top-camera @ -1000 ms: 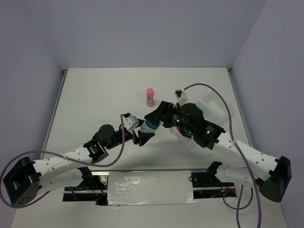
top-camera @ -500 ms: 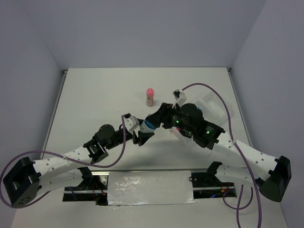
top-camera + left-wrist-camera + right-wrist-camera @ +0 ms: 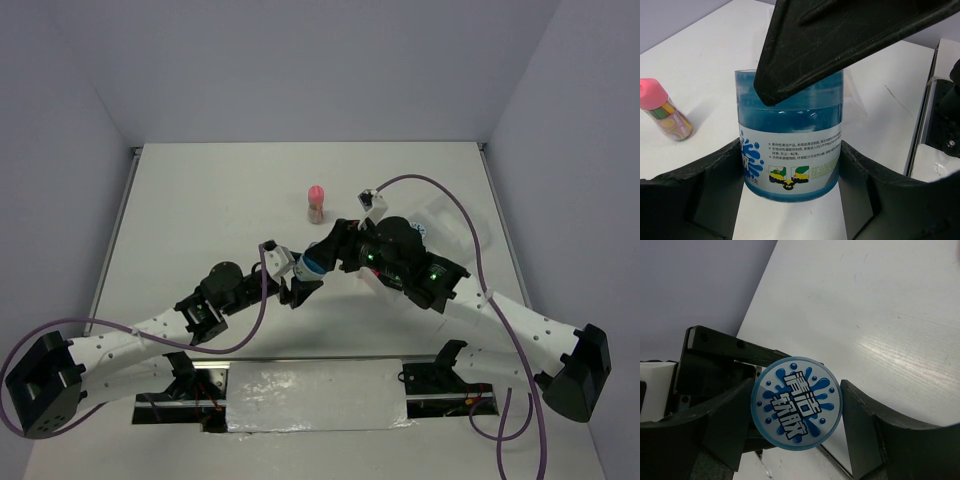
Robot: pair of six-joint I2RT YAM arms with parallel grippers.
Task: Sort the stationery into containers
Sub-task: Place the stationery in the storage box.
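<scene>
A round blue jar (image 3: 315, 266) with a blue-white patterned lid (image 3: 796, 402) hangs above the table between both arms. My left gripper (image 3: 790, 167) is shut on the jar's (image 3: 790, 120) lower body, one finger on each side. My right gripper (image 3: 796, 395) is shut on the lid end, and one of its fingers (image 3: 840, 35) lies across the top in the left wrist view. In the top view the left gripper (image 3: 298, 287) and right gripper (image 3: 330, 248) meet at the jar. A pink-capped tube (image 3: 316, 202) stands farther back, also visible left of the jar (image 3: 665, 110). The markers are partly in view under my right arm.
A translucent white tray (image 3: 445, 222) lies at the right, mostly hidden behind my right arm. Purple cables loop over both arms. The table's back edge meets the walls beyond the pink-capped tube.
My right gripper's jaws have come in from wide open onto the jar's lid end. Both arms and the jar have edged slightly to the left.
</scene>
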